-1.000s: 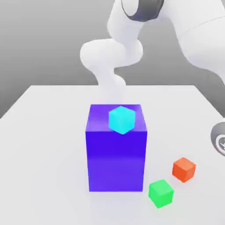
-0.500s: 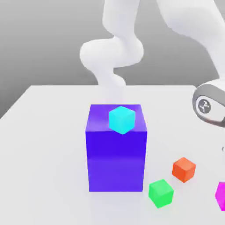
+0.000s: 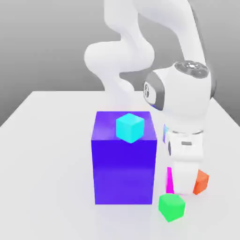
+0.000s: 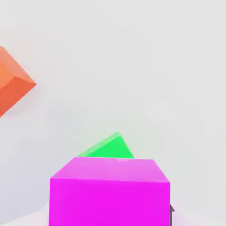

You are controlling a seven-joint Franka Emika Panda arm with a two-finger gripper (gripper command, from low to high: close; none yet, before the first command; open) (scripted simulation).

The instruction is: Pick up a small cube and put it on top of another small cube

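The arm reaches down on the exterior view's right of the tall blue block, with the hand low over the desk. A magenta cube shows as a narrow strip at the hand's side facing the blue block, partly hidden by the hand's white body. In the hand view the magenta cube sits very close under the camera, its top face and one side face in sight. Whether the fingers are pressed against it cannot be told, nor how wide they stand.

The green cube lies on the desk just beside the hand, below it and nearer the exterior camera. In the hand view the green cube peeks out from behind the magenta cube's far edge. The orange cube sits just beside the hand on the side away from the blue block, partly covered by it. From the hand camera the orange cube lies apart from the other two.

A cyan cube rests on top of the blue block, above the hand's level.
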